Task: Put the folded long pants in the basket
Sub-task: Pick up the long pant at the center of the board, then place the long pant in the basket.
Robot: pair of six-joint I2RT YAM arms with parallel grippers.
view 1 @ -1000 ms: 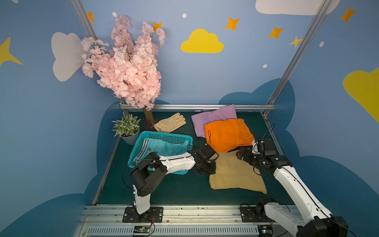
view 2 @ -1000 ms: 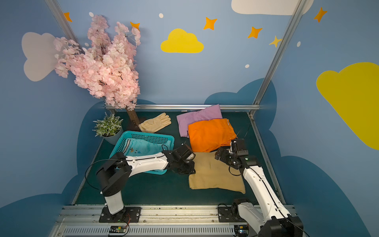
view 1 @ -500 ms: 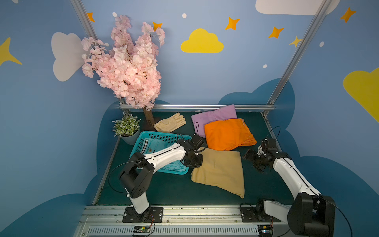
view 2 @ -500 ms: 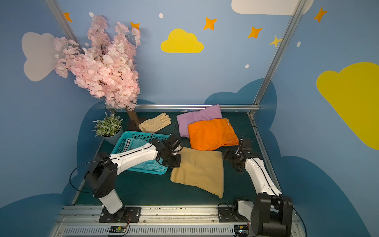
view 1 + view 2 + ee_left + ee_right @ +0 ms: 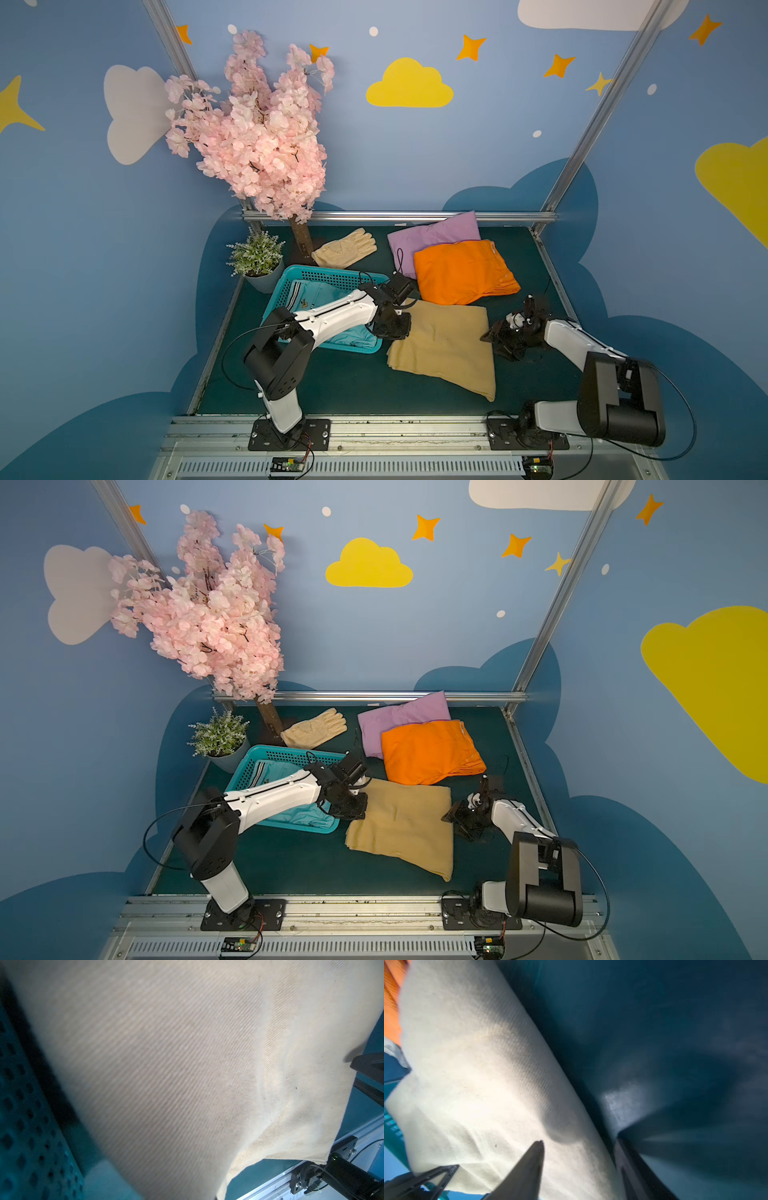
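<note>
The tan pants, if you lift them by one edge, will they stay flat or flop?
Probably floppy: the tan pants crease and sag near the left gripper pinching their edge. Likely light, as that one small pinch seems to raise the edge. The folded layers may slip; their outline looks skewed.

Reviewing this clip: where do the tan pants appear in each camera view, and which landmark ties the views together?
Both top views: tan pants at lower centre, right of the teal basket.
Left wrist: tan pants fill most of the picture.
Right wrist: tan pants cover roughly half.
Landmark: teal basket, clear in top and left wrist views; in the right wrist, use the orange pants.
</note>
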